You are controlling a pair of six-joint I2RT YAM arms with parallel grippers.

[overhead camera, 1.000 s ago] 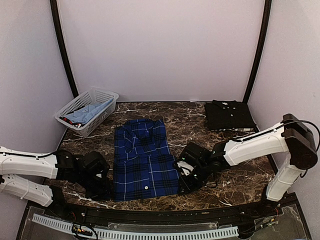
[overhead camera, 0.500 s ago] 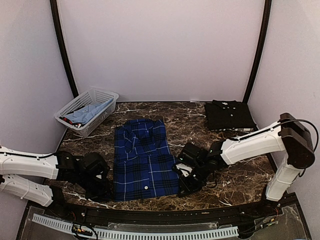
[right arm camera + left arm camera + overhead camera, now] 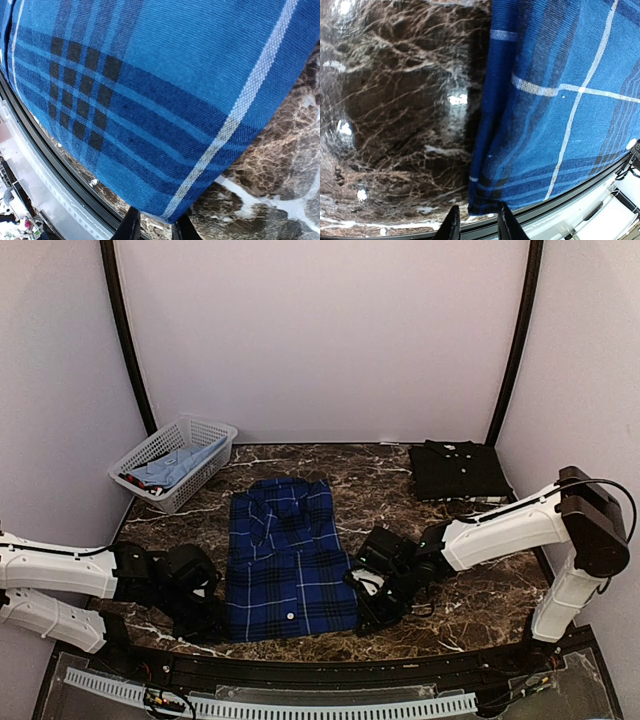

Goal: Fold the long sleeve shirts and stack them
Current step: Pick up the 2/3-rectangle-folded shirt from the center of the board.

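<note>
Top external: basket (image 3: 200, 475) far-left, black shirt (image 3: 458, 472) far-right, plaid shirt (image 3: 288, 560) between.

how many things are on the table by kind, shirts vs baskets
royal-blue-and-navy plaid cloth shirt: 1
plain black cloth shirt, folded: 1
white plastic lattice basket: 1, holding light-blue cloth whose piece count cannot be told
total: 3, leaving out what is in the basket
</note>
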